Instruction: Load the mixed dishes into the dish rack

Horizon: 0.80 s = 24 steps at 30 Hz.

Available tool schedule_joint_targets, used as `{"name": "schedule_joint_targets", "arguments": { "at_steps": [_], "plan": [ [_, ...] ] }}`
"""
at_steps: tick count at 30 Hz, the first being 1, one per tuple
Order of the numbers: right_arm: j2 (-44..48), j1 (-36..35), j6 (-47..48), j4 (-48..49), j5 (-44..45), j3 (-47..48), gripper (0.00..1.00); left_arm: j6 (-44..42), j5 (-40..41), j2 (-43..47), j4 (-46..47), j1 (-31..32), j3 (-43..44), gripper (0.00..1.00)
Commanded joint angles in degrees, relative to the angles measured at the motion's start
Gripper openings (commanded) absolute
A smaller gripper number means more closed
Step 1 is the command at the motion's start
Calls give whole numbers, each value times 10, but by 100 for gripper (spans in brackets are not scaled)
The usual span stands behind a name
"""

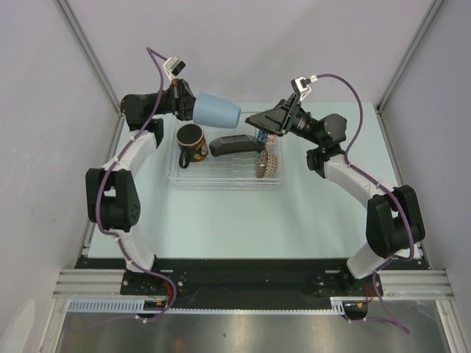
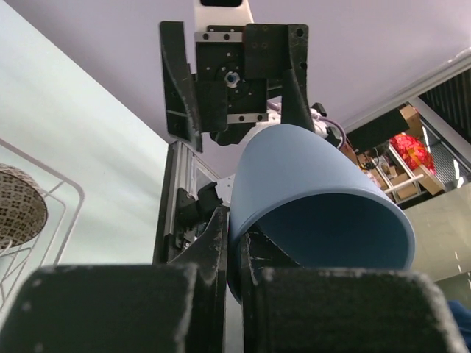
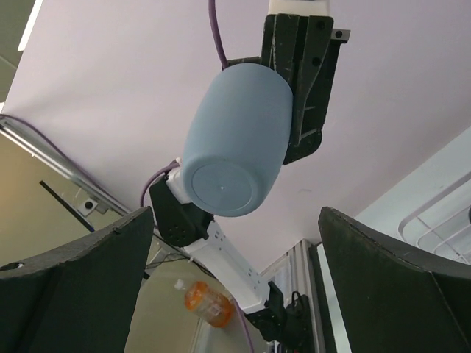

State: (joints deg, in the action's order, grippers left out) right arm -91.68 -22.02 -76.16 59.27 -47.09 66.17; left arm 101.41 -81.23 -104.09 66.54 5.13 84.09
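Note:
My left gripper point(image 1: 185, 107) is shut on the rim of the small light-blue cup point(image 1: 218, 110) and holds it on its side in the air, above the back edge of the clear dish rack point(image 1: 224, 179). In the left wrist view the fingers point(image 2: 213, 250) pinch the cup's wall point(image 2: 316, 191). My right gripper point(image 1: 259, 121) is open and empty, facing the cup's base point(image 3: 235, 147) across a gap. In the rack stand the dark mug point(image 1: 191, 142), the black square plate point(image 1: 235, 145), the beige patterned bowl point(image 1: 268, 165) and the blue patterned bowl point(image 1: 266, 138), partly under my right gripper. The yellow plate is out of view.
The rack stands at the back middle of the pale green table point(image 1: 316, 213). Grey walls and metal frame posts point(image 1: 92, 59) close in the back and sides. The beige bowl point(image 2: 18, 209) and the rack's rim point(image 2: 70, 195) show at the left of the left wrist view.

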Motion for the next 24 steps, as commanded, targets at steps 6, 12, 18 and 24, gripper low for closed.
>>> {"name": "schedule_joint_targets", "arguments": {
  "at_steps": [6, 12, 18, 24],
  "plan": [
    [0, -21, 51, -29, -13, 28, 100, -61, 20, 42, 119, 14, -39, 0],
    [-10, -36, 71, -56, -1, 49, 100, -565, 76, 125, -458, 29, -18, 0],
    [-32, -46, 59, -34, 1, 61, 100, -502, 74, 105, -388, 36, -24, 0],
    [-48, -59, 63, -32, 2, 87, 100, -517, 82, 94, -400, 51, -27, 0]
  ]
}}
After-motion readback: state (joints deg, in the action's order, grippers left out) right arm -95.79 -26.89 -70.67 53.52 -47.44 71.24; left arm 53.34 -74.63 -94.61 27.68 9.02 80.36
